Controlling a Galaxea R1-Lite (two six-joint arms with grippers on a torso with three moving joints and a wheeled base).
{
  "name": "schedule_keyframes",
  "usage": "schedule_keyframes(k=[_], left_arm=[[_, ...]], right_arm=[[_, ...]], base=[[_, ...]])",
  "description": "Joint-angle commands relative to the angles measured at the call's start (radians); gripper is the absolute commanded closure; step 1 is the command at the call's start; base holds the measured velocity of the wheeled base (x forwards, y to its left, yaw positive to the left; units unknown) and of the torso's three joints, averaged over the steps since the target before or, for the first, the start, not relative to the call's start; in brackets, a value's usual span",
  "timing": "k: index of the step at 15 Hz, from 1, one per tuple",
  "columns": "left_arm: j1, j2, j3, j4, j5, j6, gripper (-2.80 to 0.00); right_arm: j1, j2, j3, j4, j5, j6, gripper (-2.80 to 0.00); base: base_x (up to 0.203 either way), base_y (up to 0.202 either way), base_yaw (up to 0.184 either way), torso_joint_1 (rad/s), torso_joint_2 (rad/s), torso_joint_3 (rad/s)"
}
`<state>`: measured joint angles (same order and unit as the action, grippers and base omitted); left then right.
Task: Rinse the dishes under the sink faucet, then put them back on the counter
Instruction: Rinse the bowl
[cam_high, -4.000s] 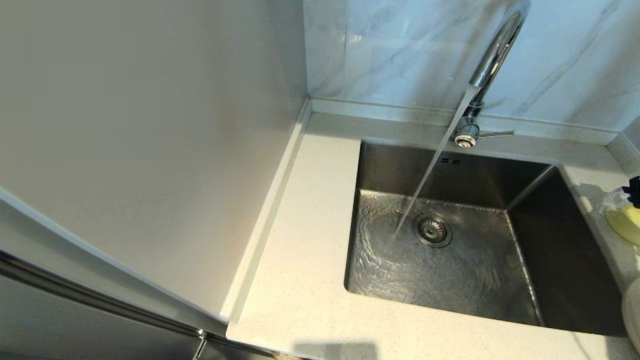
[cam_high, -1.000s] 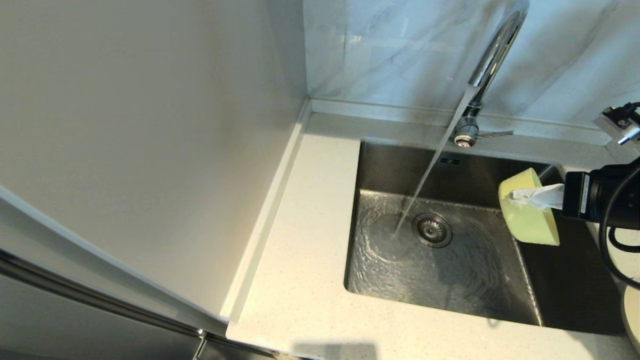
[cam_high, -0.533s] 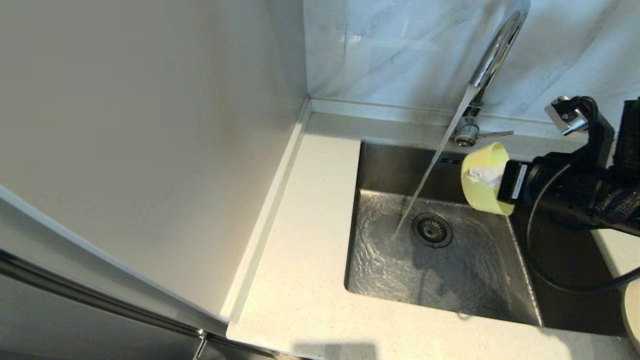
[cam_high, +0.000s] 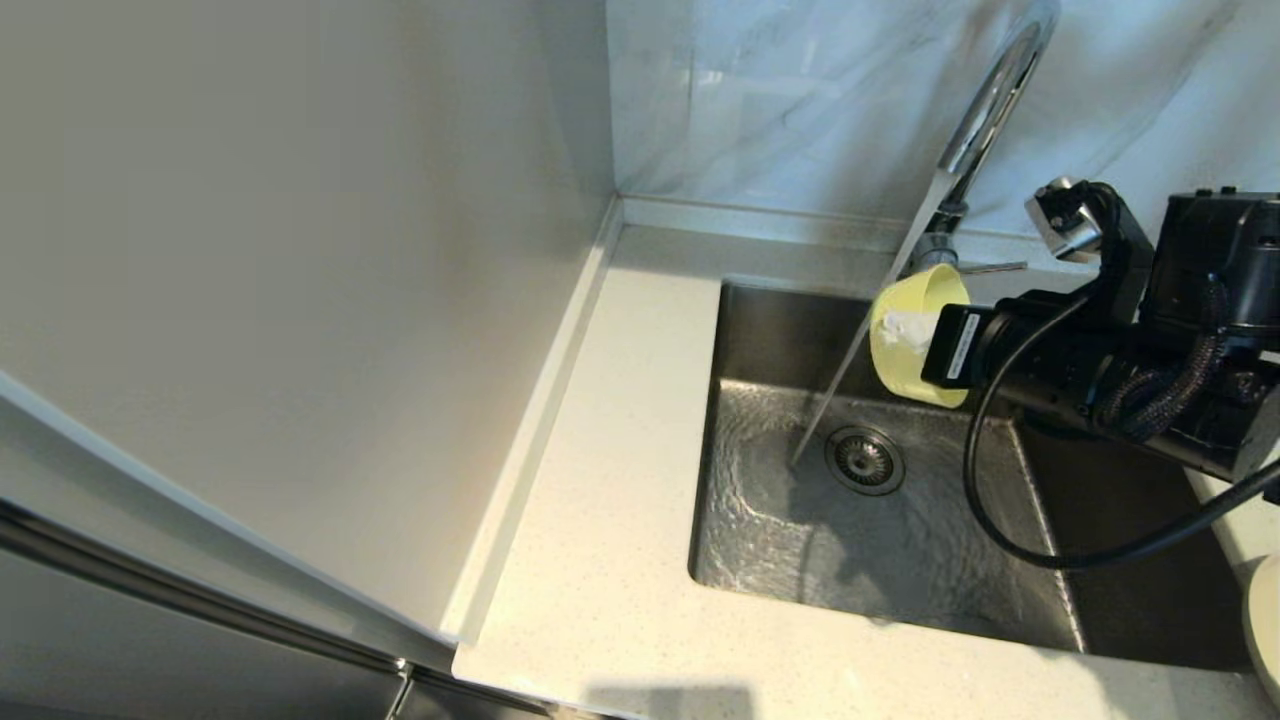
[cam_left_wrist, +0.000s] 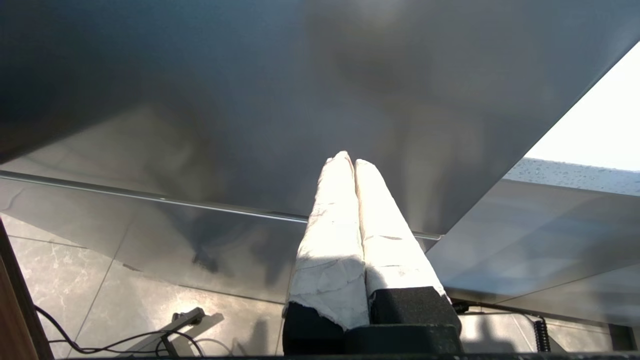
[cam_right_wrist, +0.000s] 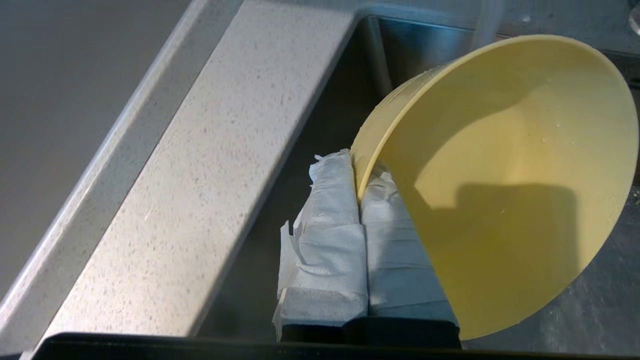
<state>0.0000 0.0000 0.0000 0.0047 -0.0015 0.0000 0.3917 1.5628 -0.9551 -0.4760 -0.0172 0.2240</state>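
The right gripper (cam_right_wrist: 361, 200) has its two white-wrapped fingers (cam_right_wrist: 330, 235) pressed together on the rim of the pale yellow bowl (cam_right_wrist: 500, 185), one finger outside the wall and one inside. The bowl is held tilted on its side above the sink (cam_high: 760, 560), near the back wall of the basin, with its opening facing back toward the wrist camera. In the head view the bowl (cam_high: 905, 345) is just beside the stream of water (cam_high: 850, 370), which falls on a slant from the sink faucet (cam_high: 985, 110) to a spot next to the drain strainer (cam_high: 865, 460). The stream lies to the robot's left of the bowl, further on in the direction the fingers point. It seems to brush the rim already, but I cannot say this for sure. For the rinse, I judge that the opening must turn up to the water, not only go sideways.

The left gripper (cam_left_wrist: 352, 165) is parked low, away from the sink, with its fingers closed together on nothing, so the right arm is clearly the nearer one.

I count one bowl, one faucet and one stream. At the right edge of the head view, a white rim, probably the plate (cam_high: 1262, 620), rests on the counter (cam_high: 620, 520). No chopsticks are in view.
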Motion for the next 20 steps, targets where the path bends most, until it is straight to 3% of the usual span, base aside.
schedule_keyframes(k=[1,5,20], left_arm=[[0.0,0.0,0.0,0.0,0.0,0.0,0.0],[0.0,0.0,0.0,0.0,0.0,0.0,0.0],[0.0,0.0,0.0,0.0,0.0,0.0,0.0]], right_arm=[[0.011,0.036,-0.012,-0.016,-0.019,0.002,0.0],[0.012,0.077,-0.036,-0.073,-0.082,0.004,0.0],[0.04,0.115,-0.059,-0.084,-0.108,-0.004,0.0]], base=[[0.0,0.0,0.0,0.0,0.0,0.0],[0.0,0.0,0.0,0.0,0.0,0.0],[0.0,0.0,0.0,0.0,0.0,0.0]])
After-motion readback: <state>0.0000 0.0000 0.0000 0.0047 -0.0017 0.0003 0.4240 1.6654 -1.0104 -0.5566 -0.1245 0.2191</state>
